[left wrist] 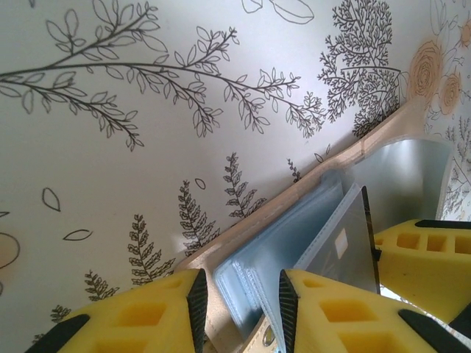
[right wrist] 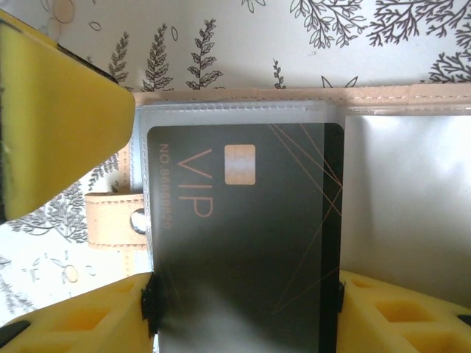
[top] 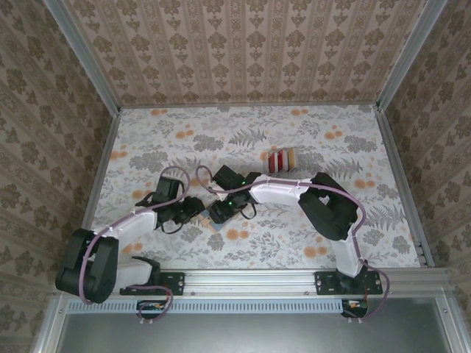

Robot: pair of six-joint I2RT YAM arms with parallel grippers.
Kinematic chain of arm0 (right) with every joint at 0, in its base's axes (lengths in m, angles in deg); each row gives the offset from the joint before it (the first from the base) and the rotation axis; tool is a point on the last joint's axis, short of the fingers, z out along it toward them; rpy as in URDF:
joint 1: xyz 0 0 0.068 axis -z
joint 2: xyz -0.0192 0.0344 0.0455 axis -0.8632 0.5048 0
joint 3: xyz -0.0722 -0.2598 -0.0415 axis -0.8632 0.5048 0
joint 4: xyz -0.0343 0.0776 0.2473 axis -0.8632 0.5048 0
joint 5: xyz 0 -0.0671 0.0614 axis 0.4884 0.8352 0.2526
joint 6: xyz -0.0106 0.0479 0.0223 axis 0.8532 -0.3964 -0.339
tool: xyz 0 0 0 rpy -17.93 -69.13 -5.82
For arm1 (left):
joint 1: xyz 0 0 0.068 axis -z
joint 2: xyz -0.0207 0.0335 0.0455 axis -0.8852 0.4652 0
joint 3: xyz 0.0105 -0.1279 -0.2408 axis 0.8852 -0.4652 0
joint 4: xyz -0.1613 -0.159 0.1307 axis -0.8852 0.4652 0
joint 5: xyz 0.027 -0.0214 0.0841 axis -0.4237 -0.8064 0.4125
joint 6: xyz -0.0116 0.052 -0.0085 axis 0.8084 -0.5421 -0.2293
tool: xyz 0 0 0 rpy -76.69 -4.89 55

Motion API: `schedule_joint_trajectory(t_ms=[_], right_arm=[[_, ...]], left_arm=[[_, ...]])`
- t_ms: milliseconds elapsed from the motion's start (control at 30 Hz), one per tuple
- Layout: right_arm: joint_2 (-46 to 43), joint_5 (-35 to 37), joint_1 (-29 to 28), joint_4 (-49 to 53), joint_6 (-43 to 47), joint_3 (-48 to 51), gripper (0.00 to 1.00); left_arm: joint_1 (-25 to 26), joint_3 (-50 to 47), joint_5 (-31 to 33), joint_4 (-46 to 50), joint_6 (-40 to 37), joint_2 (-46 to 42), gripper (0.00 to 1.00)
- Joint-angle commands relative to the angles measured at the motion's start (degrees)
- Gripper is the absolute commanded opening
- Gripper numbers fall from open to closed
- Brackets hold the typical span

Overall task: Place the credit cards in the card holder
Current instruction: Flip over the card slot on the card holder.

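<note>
Insertion step. My right gripper (right wrist: 243,298) pinches the dark card (right wrist: 243,206), leading edge at 12 o'clock entering the card holder (right wrist: 243,95). My left gripper (left wrist: 239,301) is part open at that holder's edge. Next: push straight in, then release.

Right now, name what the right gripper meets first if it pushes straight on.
Likely the clear sleeve of the card holder: the right gripper carries a dark VIP card partly inside it; depth unclear.
</note>
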Motion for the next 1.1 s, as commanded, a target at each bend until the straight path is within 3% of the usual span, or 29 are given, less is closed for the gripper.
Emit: schedule_joint_trajectory(t_ms=[0, 167, 533, 1067], right_arm=[[-2.0, -7.8, 1.4, -3.4, -2.5, 1.6, 0.58], [-1.0, -15.7, 3.5, -6.4, -4.7, 2.7, 0.57], [1.2, -25.2, 7.0, -8.5, -7.6, 3.6, 0.56], [1.7, -26.4, 8.0, -11.3, -9.6, 4.9, 0.55]], left_arm=[[1.3, 2.4, 1.3, 3.5, -1.3, -0.5, 0.35], [1.8, 3.6, 0.7, 3.9, -0.8, -1.2, 0.36], [1.3, 3.4, -5.6, -3.2, 3.8, -1.4, 0.38], [1.8, 3.2, -5.9, -4.9, 8.0, -2.8, 0.42]])
